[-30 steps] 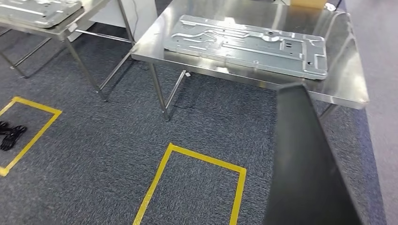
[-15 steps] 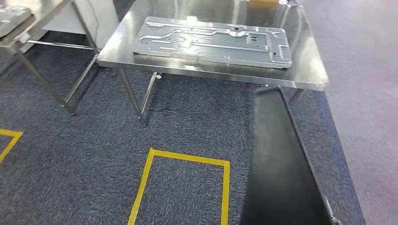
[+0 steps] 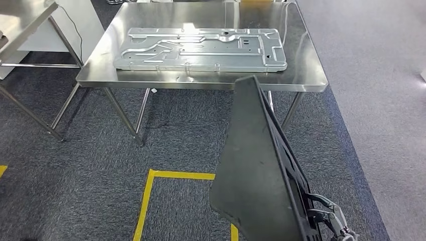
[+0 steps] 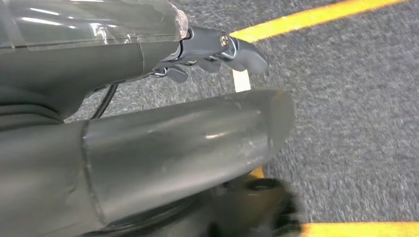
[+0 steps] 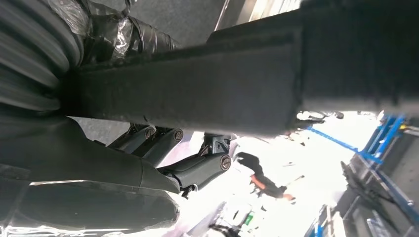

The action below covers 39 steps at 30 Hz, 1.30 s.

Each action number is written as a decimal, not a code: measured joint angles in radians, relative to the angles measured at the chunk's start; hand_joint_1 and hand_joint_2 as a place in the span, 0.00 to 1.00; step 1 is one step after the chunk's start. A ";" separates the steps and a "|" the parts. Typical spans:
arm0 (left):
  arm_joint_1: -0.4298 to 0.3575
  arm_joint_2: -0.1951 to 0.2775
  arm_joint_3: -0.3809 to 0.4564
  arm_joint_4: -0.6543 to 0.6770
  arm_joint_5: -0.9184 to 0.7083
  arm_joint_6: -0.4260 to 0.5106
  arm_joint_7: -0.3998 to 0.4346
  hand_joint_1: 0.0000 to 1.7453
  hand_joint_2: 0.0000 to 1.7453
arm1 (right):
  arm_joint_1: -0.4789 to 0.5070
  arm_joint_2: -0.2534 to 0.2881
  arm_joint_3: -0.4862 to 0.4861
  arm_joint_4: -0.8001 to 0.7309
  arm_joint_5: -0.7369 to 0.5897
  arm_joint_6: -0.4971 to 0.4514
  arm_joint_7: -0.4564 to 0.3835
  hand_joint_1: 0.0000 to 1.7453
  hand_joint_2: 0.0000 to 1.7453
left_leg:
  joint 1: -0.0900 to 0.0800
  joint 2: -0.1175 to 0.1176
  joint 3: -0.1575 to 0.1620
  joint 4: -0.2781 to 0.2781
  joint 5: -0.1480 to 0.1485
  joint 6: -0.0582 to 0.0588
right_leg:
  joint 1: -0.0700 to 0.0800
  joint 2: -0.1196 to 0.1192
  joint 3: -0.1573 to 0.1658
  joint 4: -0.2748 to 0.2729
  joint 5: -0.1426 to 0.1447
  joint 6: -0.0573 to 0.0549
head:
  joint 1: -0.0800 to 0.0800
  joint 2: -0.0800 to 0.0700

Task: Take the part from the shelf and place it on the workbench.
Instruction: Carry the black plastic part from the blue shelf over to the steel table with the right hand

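No legible text, label, brand, number or sign appears in any view. The stamped metal panel [image 3: 201, 49] on the desk [image 3: 306, 75] carries no readable marking. The dark part [image 3: 256, 165] at 5 o'clock in the head view shows no print. The yellow tape lines [image 3: 150, 196] on the carpet at 6 o'clock form a plain outline without characters. A small white tag [image 4: 241, 80] in the left wrist view is blank.

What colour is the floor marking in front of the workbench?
Yellow tape outline on dark grey carpet, clearest in head view.
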 joint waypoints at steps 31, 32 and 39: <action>0.006 -0.039 -0.007 0.002 -0.009 0.050 0.008 0.00 0.00 | -0.012 -0.048 0.045 0.027 0.089 0.001 0.221 1.00 1.00 | 0.008 -0.019 0.068 0.007 -0.065 0.001 | 0.000 -0.013 -0.123 0.051 0.068 -0.004 | -0.001 0.000; 0.008 -0.038 -0.007 0.002 -0.009 0.048 0.010 0.00 0.00 | -0.012 -0.049 0.044 0.031 0.089 0.003 0.231 1.00 1.00 | 0.007 -0.019 0.043 0.028 -0.067 0.002 | 0.003 -0.017 -0.118 0.051 0.062 -0.007 | -0.001 0.000; 0.009 -0.026 -0.007 0.004 -0.009 0.039 0.022 0.00 0.00 | -0.012 -0.050 0.034 0.061 0.067 0.013 0.257 1.00 1.00 | -0.022 0.043 0.082 -0.207 0.081 0.043 | 0.020 -0.058 -0.080 0.053 0.037 0.007 | -0.001 0.000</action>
